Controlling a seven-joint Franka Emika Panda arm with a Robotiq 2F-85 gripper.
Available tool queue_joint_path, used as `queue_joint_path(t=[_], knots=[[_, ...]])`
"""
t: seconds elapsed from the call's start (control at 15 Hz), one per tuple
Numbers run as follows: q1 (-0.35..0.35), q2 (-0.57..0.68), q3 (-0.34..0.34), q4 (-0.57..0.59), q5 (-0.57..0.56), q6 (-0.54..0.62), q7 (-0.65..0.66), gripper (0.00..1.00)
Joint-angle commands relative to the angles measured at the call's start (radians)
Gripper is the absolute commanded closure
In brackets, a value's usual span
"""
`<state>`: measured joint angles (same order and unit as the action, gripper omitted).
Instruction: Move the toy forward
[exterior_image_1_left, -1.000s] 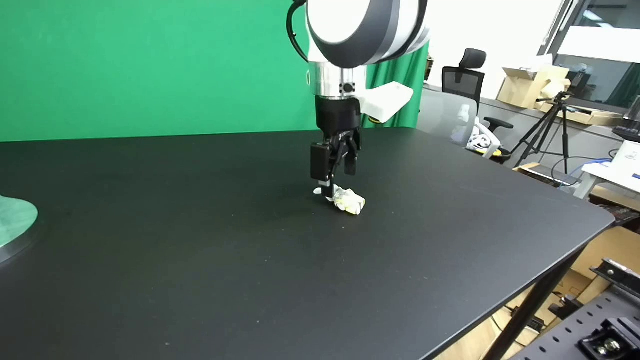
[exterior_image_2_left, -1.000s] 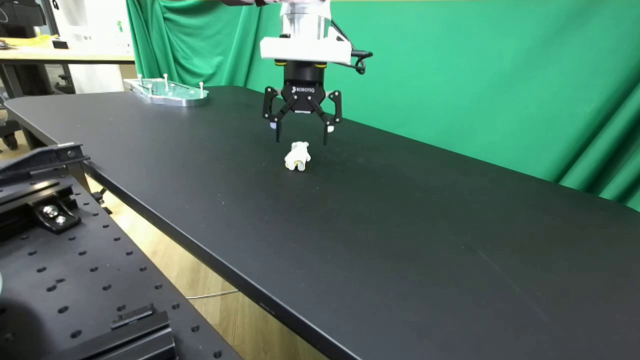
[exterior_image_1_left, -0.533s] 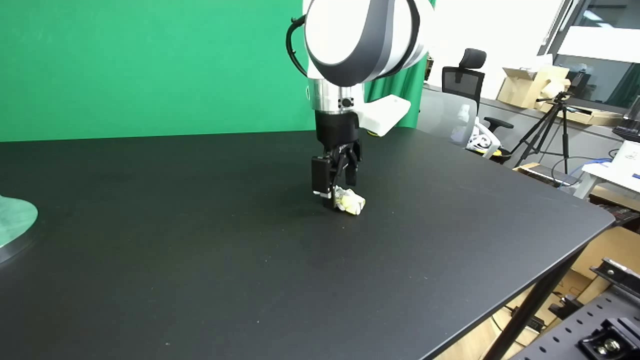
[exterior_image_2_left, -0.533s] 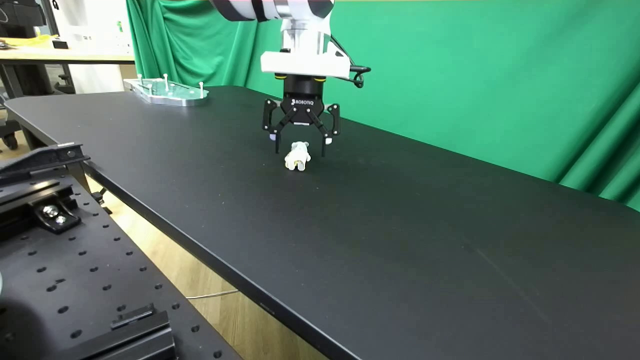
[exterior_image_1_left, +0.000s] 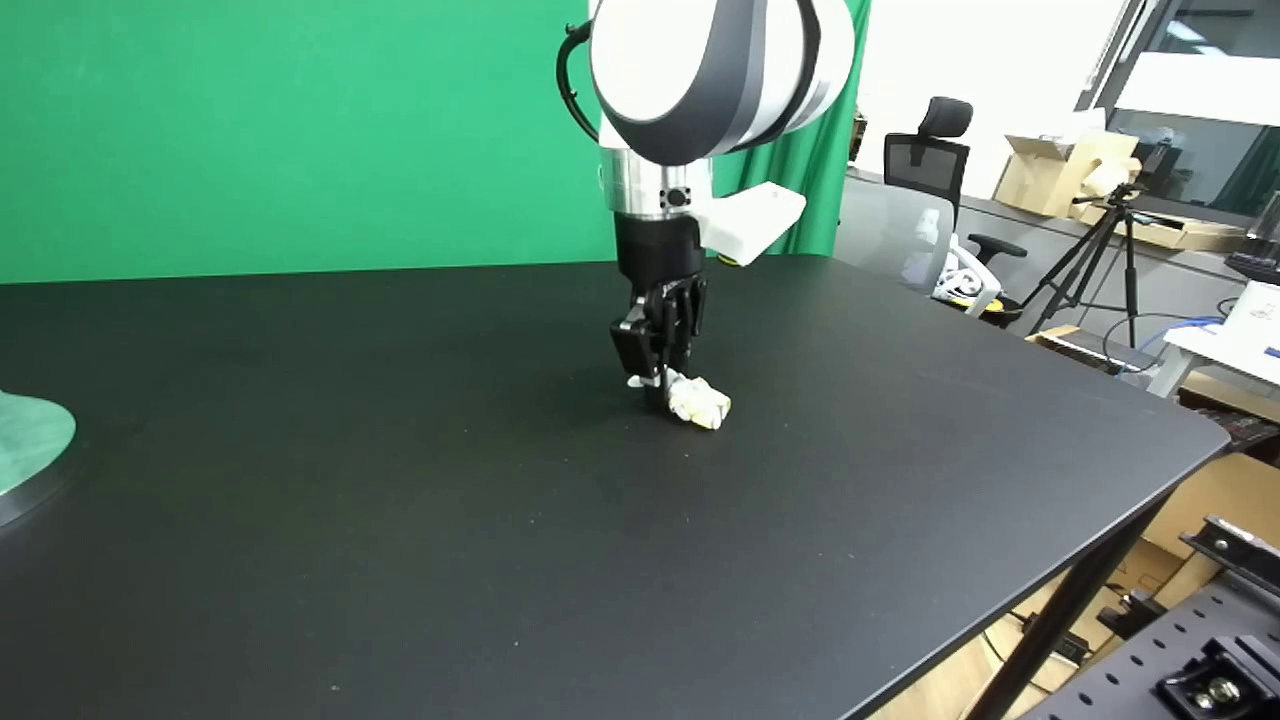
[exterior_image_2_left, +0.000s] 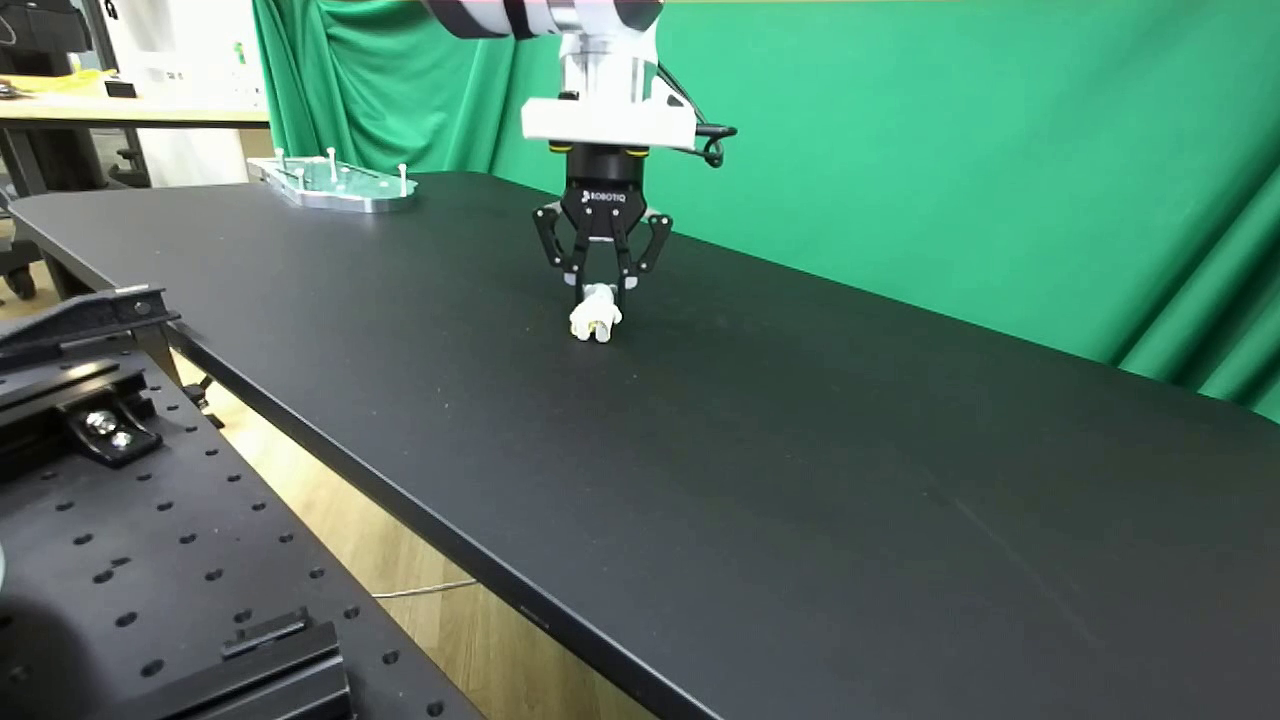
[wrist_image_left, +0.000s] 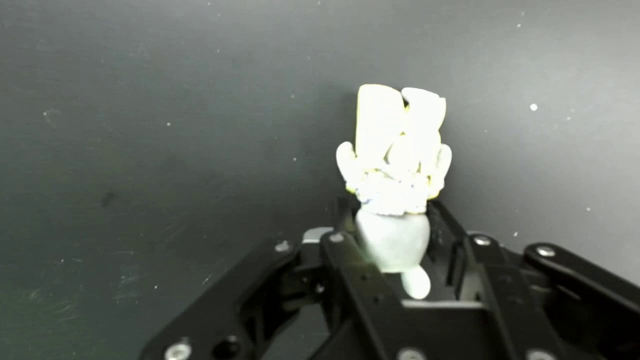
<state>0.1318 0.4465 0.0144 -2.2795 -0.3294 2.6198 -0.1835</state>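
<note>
Presently, the toy (wrist_image_left: 395, 192) lies on the black table (exterior_image_1_left: 400, 540), its long axis leading away from the gripper (exterior_image_2_left: 599, 297), two blocky stubs outermost. The fingers (wrist_image_left: 442, 220) pinch its rounded near end. Glare washes out its surface in the wrist view. In an exterior view, a finger partly covers it; a green disc (exterior_image_1_left: 30, 440) is cut off.
</note>
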Motion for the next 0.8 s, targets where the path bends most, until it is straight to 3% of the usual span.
queue_joint_path(t=[0.0,0.47,0.73], knots=[[-0.032,0.002,0.039,0.013,0.081,-0.005,0.015,0.88],[-0.108,-0.03,0.156,0.037,0.369,-0.03,-0.025,0.9],[-0.113,-0.023,0.143,0.091,0.438,-0.048,0.017,0.9]])
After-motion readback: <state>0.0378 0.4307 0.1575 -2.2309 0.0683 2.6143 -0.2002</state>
